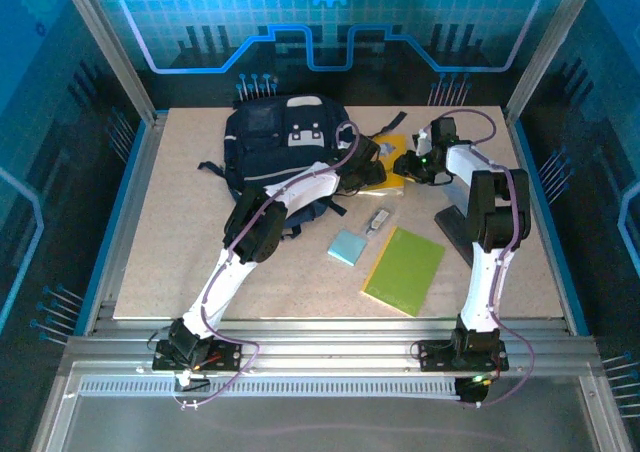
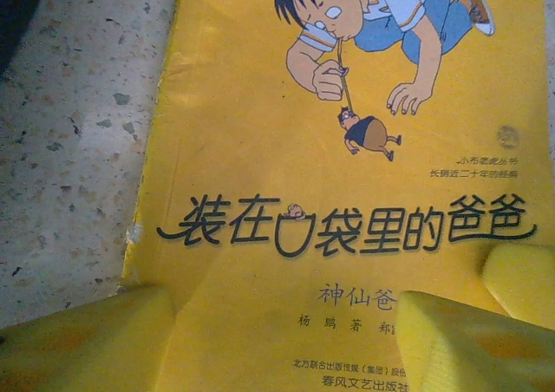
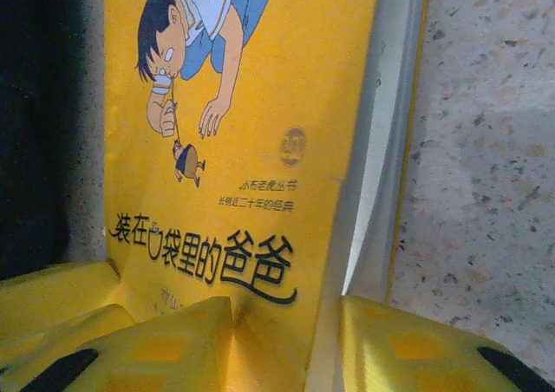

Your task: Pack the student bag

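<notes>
**Left claw (image 2: 286, 331), right claw (image 3: 286, 327) on yellow book (image 2: 260, 149)**

Left fingers (image 2: 87, 340) apart over cover. Right straddles page edge; clamp cannot tell. Navy student bag (image 1: 275, 142) lies at 11 o'clock on surface (image 1: 180, 262), book at its 3 o'clock.

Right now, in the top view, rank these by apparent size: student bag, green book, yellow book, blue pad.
1. student bag
2. green book
3. yellow book, partly covered, so its rank against the green book is unsure
4. blue pad
</notes>
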Controlling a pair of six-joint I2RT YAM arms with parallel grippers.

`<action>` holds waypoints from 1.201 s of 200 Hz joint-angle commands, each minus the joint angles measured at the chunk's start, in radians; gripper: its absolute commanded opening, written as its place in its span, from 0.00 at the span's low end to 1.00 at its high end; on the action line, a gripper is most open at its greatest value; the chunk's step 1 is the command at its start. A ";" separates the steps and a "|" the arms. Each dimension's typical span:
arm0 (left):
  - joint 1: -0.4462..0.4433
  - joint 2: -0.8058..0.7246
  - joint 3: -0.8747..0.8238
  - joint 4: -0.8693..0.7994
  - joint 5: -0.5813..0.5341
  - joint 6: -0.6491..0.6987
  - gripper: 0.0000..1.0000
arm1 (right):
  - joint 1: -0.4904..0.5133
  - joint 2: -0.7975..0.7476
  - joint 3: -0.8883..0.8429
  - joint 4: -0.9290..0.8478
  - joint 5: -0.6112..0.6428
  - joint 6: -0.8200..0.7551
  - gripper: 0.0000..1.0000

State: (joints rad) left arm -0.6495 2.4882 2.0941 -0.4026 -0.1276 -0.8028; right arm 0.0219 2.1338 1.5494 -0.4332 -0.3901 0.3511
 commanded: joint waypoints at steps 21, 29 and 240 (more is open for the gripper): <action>0.002 0.057 0.001 -0.076 0.022 0.017 0.70 | 0.012 -0.052 -0.023 0.012 -0.086 0.034 0.32; 0.001 0.057 0.000 -0.076 0.025 0.019 0.70 | 0.012 -0.057 -0.020 0.003 -0.077 0.039 0.32; 0.009 -0.010 -0.051 -0.040 0.060 0.017 0.73 | 0.037 -0.124 -0.068 0.069 -0.090 0.121 0.00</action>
State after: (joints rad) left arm -0.6464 2.4847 2.0895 -0.3954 -0.1150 -0.8024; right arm 0.0490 2.0033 1.4540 -0.3393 -0.4774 0.4717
